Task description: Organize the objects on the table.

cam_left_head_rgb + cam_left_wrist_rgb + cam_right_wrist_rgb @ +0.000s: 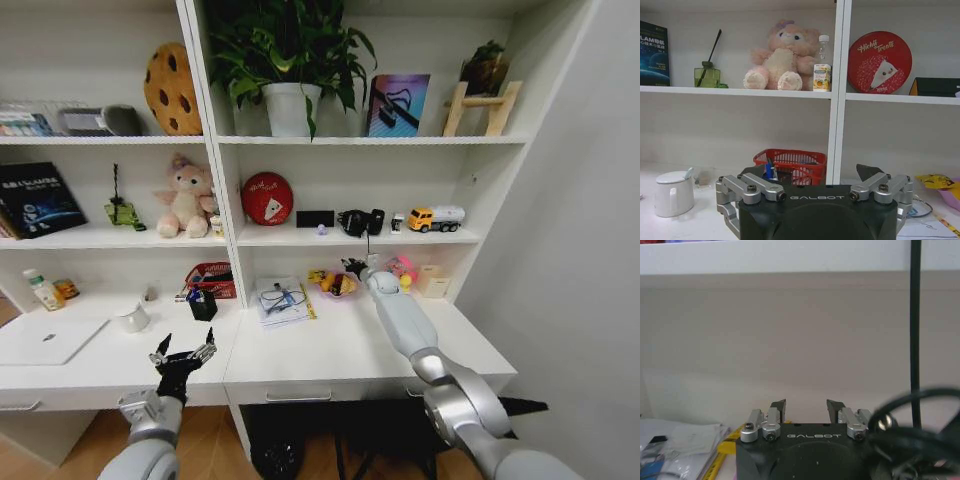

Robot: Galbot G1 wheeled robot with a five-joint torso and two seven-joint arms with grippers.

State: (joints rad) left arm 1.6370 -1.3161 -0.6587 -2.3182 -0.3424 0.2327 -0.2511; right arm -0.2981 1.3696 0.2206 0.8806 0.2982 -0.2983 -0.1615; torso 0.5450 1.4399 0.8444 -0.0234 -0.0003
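Note:
The thin silver laptop (50, 340) lies closed at the left end of the white table (330, 350). Blue pens (769, 170) stand in a black holder (203, 303) in front of a red basket (790, 162). A yellow packet (935, 180) rests in a pink bowl (338, 287) at the back. My left gripper (182, 355) hovers open over the table's front edge, facing the holder, with nothing in it; the left wrist view shows the left gripper (812, 180) spread wide. My right gripper (352, 266) reaches to the back by the pink bowl. The right gripper (805, 407) is open and empty.
A white lidded mug (133, 318) stands right of the laptop. Papers with a cable (283, 300) lie at mid-table. A small bottle (42, 290) sits at back left and a beige box (434, 281) at back right. Shelves with a plush bear (187, 197) rise behind.

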